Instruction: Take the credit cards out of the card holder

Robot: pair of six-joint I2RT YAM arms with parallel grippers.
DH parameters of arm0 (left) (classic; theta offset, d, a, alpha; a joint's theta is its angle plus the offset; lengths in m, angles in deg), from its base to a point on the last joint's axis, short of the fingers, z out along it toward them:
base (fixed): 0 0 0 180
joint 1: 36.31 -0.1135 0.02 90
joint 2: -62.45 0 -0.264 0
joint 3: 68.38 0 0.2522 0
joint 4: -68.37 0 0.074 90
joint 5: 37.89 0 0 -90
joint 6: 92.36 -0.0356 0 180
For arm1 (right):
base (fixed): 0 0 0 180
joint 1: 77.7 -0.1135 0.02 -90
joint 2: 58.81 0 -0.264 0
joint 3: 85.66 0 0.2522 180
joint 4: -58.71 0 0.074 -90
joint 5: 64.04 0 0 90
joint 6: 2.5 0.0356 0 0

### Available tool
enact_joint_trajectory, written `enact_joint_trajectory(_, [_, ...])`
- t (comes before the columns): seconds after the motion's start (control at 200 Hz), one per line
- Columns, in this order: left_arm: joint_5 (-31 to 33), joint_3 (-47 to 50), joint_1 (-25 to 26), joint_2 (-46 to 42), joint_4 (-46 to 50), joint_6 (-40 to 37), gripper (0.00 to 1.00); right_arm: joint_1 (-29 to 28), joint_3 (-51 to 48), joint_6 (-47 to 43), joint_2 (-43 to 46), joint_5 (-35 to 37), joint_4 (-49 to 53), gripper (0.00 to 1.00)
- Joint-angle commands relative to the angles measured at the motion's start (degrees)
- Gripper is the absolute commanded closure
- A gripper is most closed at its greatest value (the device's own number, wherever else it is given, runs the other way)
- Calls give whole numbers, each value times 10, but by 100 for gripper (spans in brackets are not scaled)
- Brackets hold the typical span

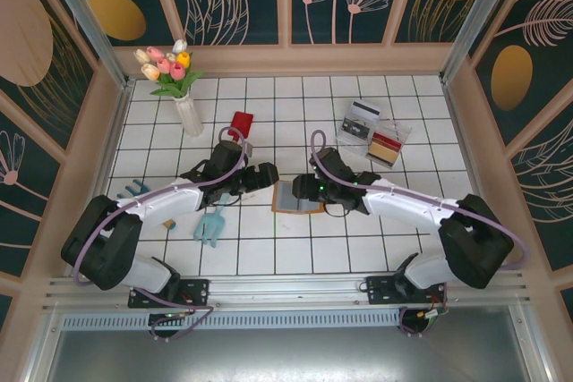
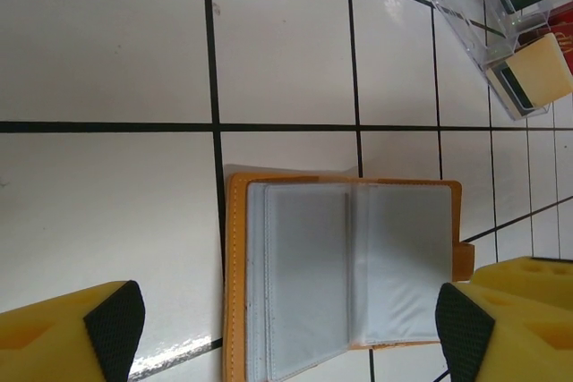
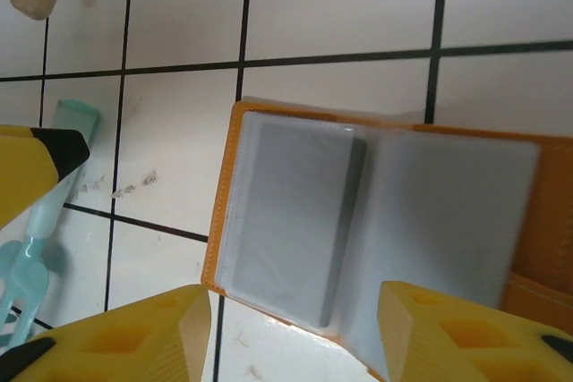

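Because the flat orange-brown folding card holder (image 1: 294, 197) lies open on the white tiled table (image 1: 269, 257) between both arms, choose your arm by alignment. The right gripper (image 3: 294, 310) hangs over the holder, jaws part open and empty. The grey rectangular credit card (image 3: 295, 221) in its clear pocket runs lengthwise toward that gap (short edge nearest). The left gripper (image 2: 291, 328), wider open and empty, straddles the holder crosswise, which looks less favourable.
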Motion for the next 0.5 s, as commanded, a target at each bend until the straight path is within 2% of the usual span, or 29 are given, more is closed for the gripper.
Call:
enact_joint_trajectory(0.0, [-14,7,3,6,-15,20,17,-3,0,71,-24,23,-13,48])
enact_joint_trajectory(0.185, [-18,-1,18,19,-30,39,29,-8,30,34,-89,34,34,43])
enact_joint_trajectory(0.28, [-18,-2,28,25,-38,52,35,-19,55,21,-123,65,64,43])
enact_joint_trajectory(0.38, [-2,9,36,31,-62,88,41,-35,76,14,-153,92,84,43])
enact_joint_trajectory(0.495, [-13,24,37,40,-99,117,46,-47,86,13,-177,100,92,41])
